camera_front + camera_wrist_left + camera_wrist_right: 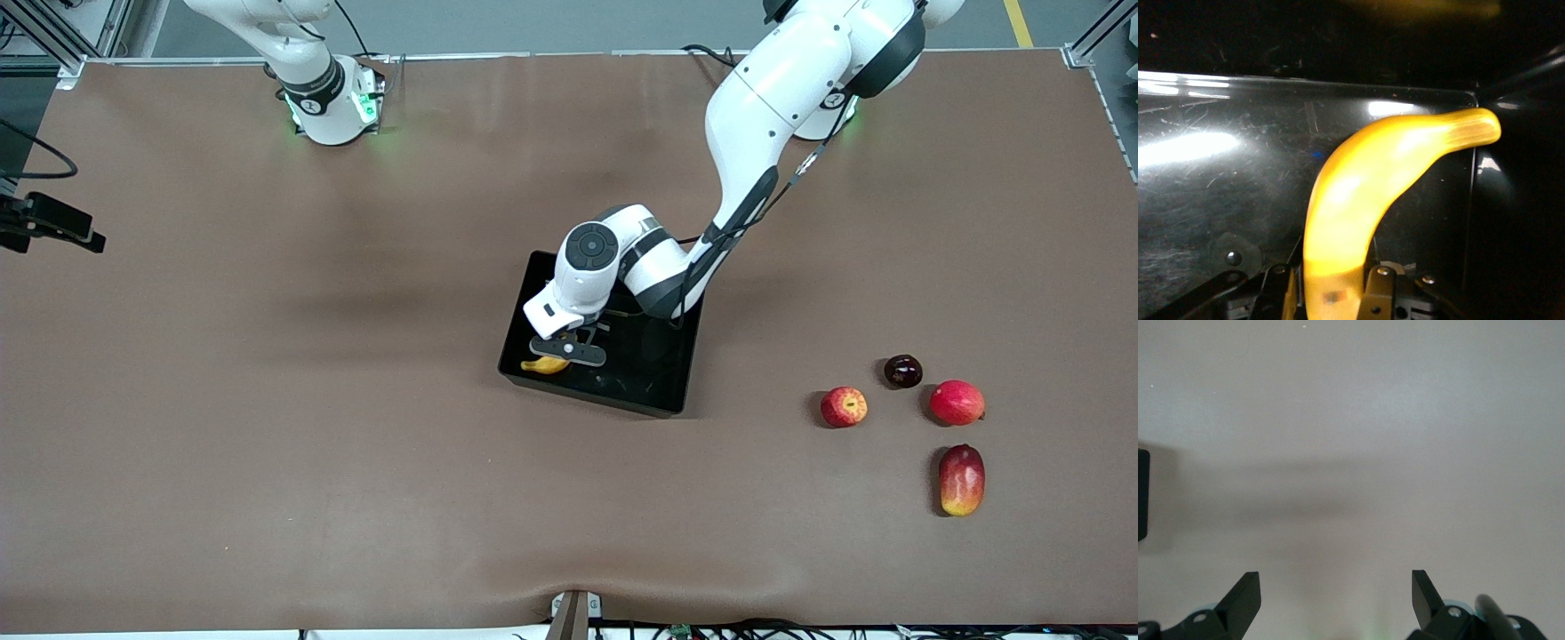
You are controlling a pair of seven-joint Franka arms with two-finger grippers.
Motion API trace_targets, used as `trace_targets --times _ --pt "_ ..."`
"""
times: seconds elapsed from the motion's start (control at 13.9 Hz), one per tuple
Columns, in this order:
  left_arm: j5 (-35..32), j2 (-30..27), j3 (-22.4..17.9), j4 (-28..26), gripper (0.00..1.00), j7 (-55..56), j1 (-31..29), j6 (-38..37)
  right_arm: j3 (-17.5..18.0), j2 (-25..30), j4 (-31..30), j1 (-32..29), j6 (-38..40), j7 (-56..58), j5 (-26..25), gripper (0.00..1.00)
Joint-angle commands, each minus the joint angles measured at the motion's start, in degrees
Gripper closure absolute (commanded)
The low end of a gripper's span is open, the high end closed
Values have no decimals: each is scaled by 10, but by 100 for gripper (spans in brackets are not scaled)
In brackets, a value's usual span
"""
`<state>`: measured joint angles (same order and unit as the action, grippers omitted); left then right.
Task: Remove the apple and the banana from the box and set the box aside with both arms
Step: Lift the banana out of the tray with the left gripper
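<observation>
Wide brown matte tabletop (267,427), softly shadowed under even overhead light. Grey floor (533,22) along the top edge, with a yellow floor stripe (1018,22).

A brown surface (267,444) was seen carrying a black box (662,369) near its middle. Toward the left arm's end, four fruits were laid near one another: an apple (843,406), a dark maroon fruit (902,371), a round red fruit (957,402) and, nearest the front camera, a mango (961,479).
</observation>
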<state>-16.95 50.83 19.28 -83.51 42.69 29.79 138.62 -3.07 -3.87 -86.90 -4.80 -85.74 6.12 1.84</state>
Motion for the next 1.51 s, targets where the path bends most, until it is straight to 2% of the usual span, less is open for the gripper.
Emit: trace_targets --times 0.0,0.29,0.57,0.93,1.15,1.29,1.43 --pt "2 -11 -4 5 100 6 4 3 8 -33 10 -10 -1 1 2 0" --pt "7 -45 -1 19 100 8 4 -7 8 -73 10 -9 -4 2 2 0" --pt "9 -88 -5 19 100 5 -11 -32 9 -78 10 -11 -4 -2 7 0" --pt "-1 -133 -7 19 100 -10 -69 -49 12 -78 7 3 5 -14 84 0" --pt "-1 -146 -6 19 100 -48 -121 -49 11 -87 2 52 -11 -52 86 0" --pt "3 -149 -1 17 100 -94 -172 -49 11 -99 2 93 -49 -113 88 0" --pt "5 -147 -1 11 100 -156 -205 -49 11 -123 2 136 -78 -169 115 0"
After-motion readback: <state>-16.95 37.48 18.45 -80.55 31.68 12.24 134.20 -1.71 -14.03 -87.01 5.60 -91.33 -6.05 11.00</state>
